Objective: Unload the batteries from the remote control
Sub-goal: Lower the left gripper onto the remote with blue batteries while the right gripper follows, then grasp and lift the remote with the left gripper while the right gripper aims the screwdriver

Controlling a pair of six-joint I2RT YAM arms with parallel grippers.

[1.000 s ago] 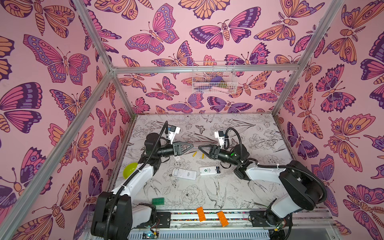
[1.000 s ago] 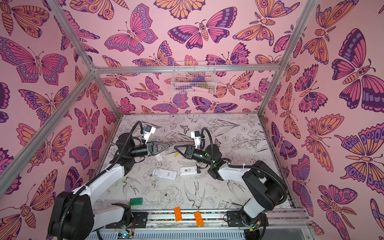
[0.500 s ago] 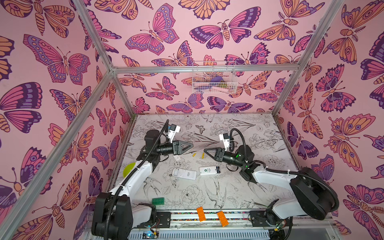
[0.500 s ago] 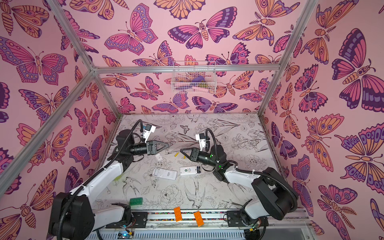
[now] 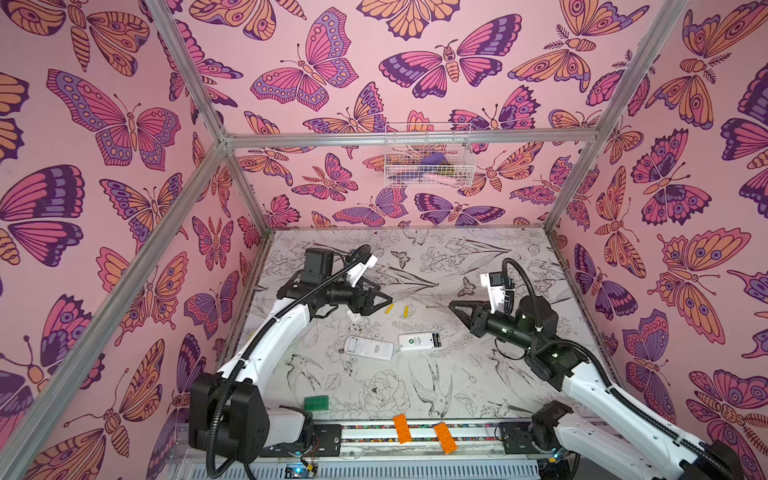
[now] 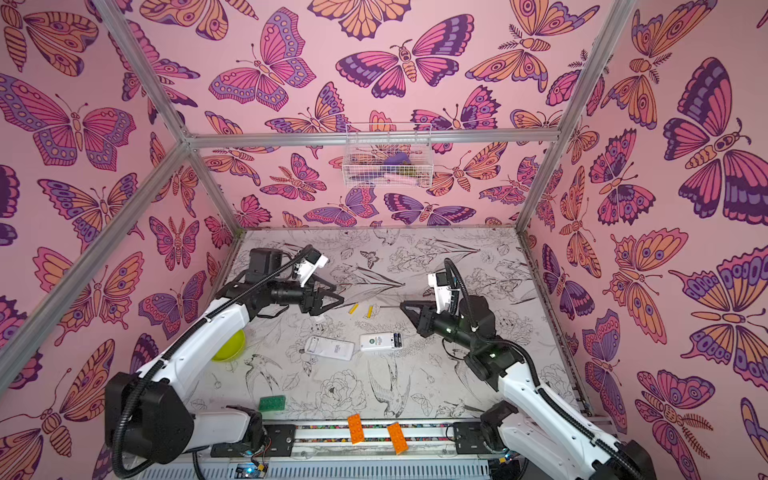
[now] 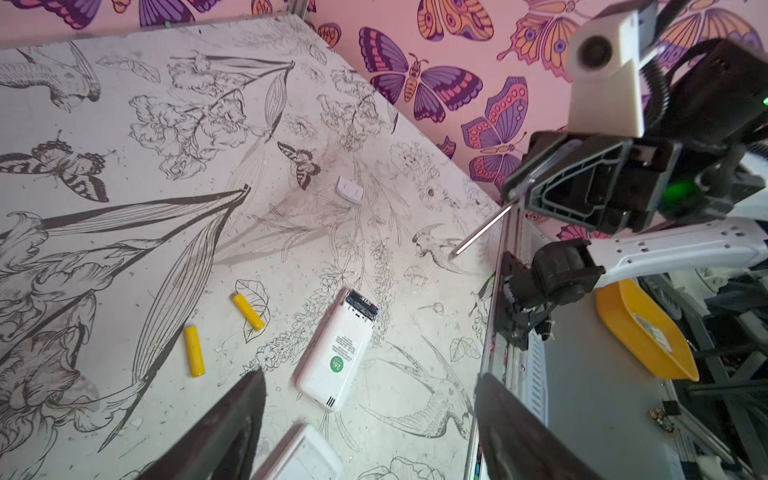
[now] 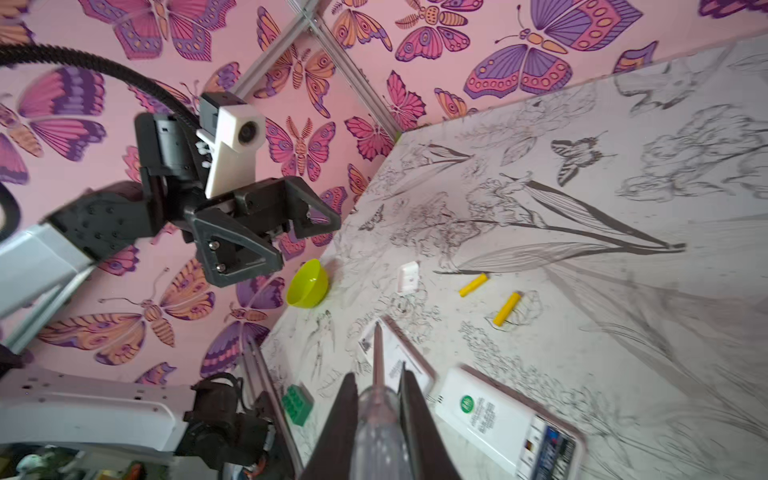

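The left pincer [image 5: 384, 293] has just been spread apart, empty. The right pincer [image 5: 453, 304] is kept clamped on the screwdriver [image 8: 376, 419]. Two yellow batteries [image 7: 194, 351] lie freed on the table [image 5: 478, 374]. Two black batteries [image 7: 362, 304] are still lodged in the remote control [image 7: 334, 361], so the unloading is judged half done.

Bright, even light; wrist-view edges soft, perhaps warped

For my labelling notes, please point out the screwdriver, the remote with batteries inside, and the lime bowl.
screwdriver [image 8: 376, 432]: right wrist view, clear handle.
remote with batteries inside [image 7: 328, 345]: left wrist view, white back.
lime bowl [image 8: 307, 284]: right wrist view, inner wall.
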